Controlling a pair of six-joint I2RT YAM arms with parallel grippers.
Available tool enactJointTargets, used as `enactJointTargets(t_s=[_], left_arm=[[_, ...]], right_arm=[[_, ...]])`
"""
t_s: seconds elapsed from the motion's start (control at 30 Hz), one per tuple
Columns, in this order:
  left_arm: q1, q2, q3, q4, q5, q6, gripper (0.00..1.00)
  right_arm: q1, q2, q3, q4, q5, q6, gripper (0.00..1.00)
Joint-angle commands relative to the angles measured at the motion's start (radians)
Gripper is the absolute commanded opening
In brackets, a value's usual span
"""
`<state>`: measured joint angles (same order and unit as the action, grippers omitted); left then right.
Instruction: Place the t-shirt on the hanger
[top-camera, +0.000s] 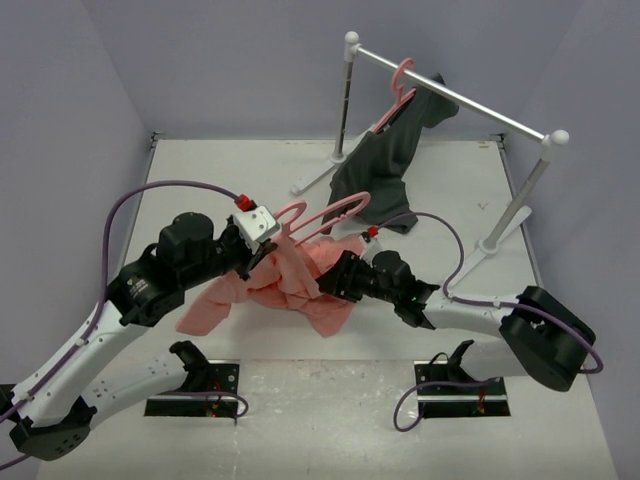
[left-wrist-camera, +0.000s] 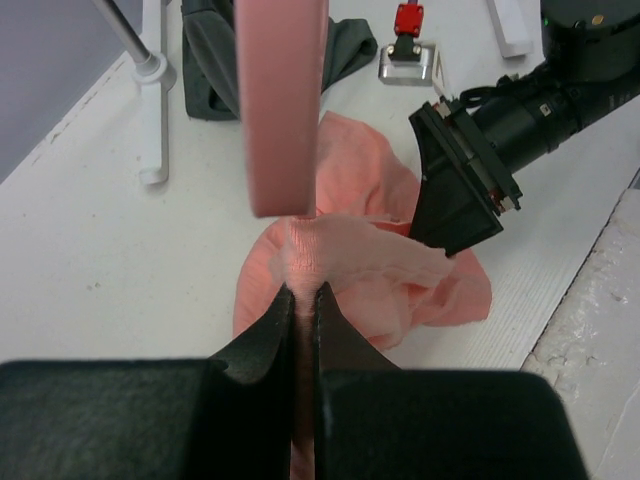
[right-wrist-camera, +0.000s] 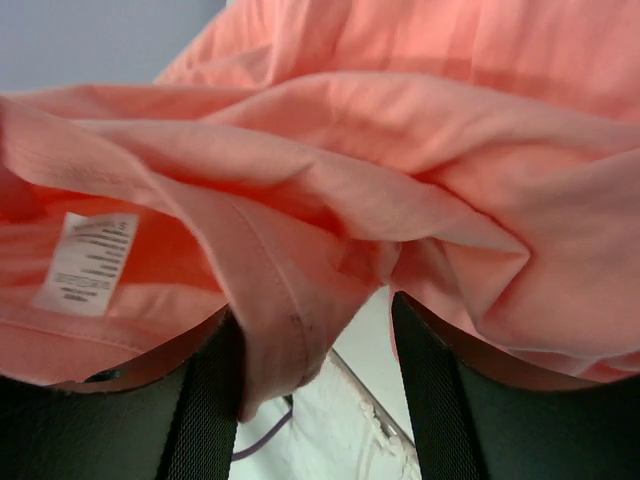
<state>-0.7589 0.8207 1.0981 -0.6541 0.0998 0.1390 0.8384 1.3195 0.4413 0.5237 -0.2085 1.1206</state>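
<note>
**A:** What's on the table (top-camera: 200, 170)?
**B:** At the far right, a rack (top-camera: 470, 99). A dark grey garment (top-camera: 385, 165) hangs from its bar on a twin pink hanger (top-camera: 398, 88).
**A:** And the t-shirt (top-camera: 300, 290)?
**B:** It's bunched mid-table between the arms, gathered against the hanger (left-wrist-camera: 283, 100).
**A:** Claws?
**B:** The left gripper (left-wrist-camera: 303, 298) is pinched tight on the t-shirt. The right gripper (right-wrist-camera: 313, 312) has its jaws apart, with a shirt fold hanging loose between them.

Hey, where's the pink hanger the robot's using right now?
Top view, mid-table: the pink hanger is beside the left end effector, just above the bunched salmon t-shirt and in front of the dark grey garment on the rack.
</note>
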Motion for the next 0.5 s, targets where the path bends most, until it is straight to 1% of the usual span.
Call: enactJointTargets(t_s=[0.0,0.1,0.13,0.17,0.2,0.23,0.37,0.4,0.43,0.47], left_arm=[[0.004,-0.012,0.027,0.094,0.027,-0.011,0.0],[0.004,-0.006,0.054,0.084,0.049,-0.015,0.0],[0.004,-0.005,0.061,0.077,0.052,-0.015,0.0],[0.004,-0.005,0.078,0.058,0.056,-0.013,0.0],[0.004,-0.007,0.088,0.046,0.055,-0.013,0.0],[0.004,-0.011,0.096,0.035,0.054,-0.012,0.0],[0.004,-0.049,0.121,-0.01,0.062,-0.009,0.0],[0.004,-0.065,0.127,-0.019,0.074,-0.008,0.0],[0.004,-0.078,0.13,-0.029,0.085,-0.006,0.0],[0.004,-0.089,0.133,-0.041,0.094,-0.001,0.0]], right_arm=[[0.041,0.163,0.017,0.161,-0.047,0.031,0.41],[0.041,0.219,0.022,0.183,-0.013,0.039,0.26],[0.036,0.213,0.019,0.172,0.018,0.036,0.14],[0.029,0.203,0.01,0.166,0.033,0.031,0.06],[0.009,0.183,0.002,0.137,0.051,0.021,0.03],[-0.013,0.162,-0.005,0.105,0.069,0.009,0.0],[-0.142,-0.05,-0.034,-0.032,0.083,-0.053,0.0],[-0.188,-0.104,-0.029,-0.084,0.079,-0.074,0.0],[-0.253,-0.168,-0.015,-0.174,0.077,-0.105,0.0],[-0.287,-0.209,0.009,-0.23,0.072,-0.164,0.0]])
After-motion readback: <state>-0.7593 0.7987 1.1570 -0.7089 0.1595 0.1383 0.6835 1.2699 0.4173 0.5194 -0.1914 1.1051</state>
